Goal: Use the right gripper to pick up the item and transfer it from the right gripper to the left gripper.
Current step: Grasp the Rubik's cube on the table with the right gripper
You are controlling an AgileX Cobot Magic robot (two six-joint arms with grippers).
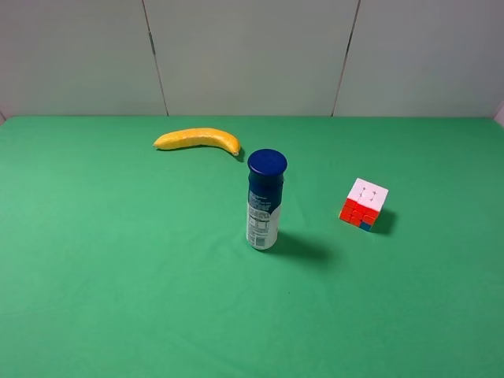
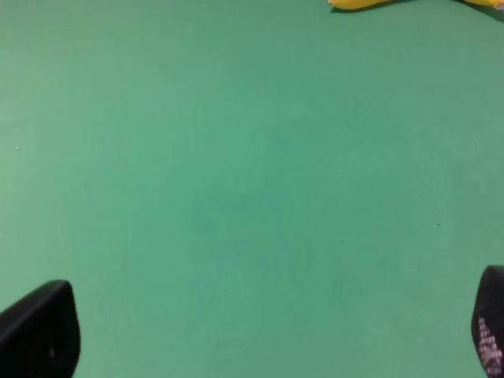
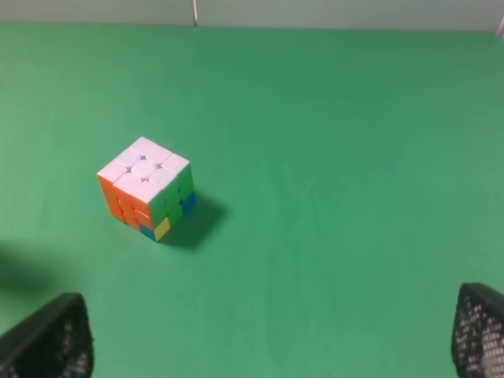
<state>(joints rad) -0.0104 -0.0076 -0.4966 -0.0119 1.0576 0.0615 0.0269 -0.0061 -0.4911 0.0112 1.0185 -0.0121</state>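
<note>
The item, a small puzzle cube (image 1: pixel 364 203) with a white top and red and orange sides, sits on the green table at the right of the exterior view. The right wrist view shows the same cube (image 3: pixel 147 187) some way ahead of my right gripper (image 3: pixel 268 346), whose black fingertips (image 3: pixel 49 339) stand wide apart with nothing between them. My left gripper (image 2: pixel 260 335) is open too, over bare green cloth, with only its fingertips (image 2: pixel 39 331) showing. Neither arm appears in the exterior view.
A blue-capped white bottle (image 1: pixel 264 201) stands upright mid-table, left of the cube. A yellow banana (image 1: pixel 197 139) lies further back on the left; its edge (image 2: pixel 358 3) shows in the left wrist view. Grey wall panels close the far side.
</note>
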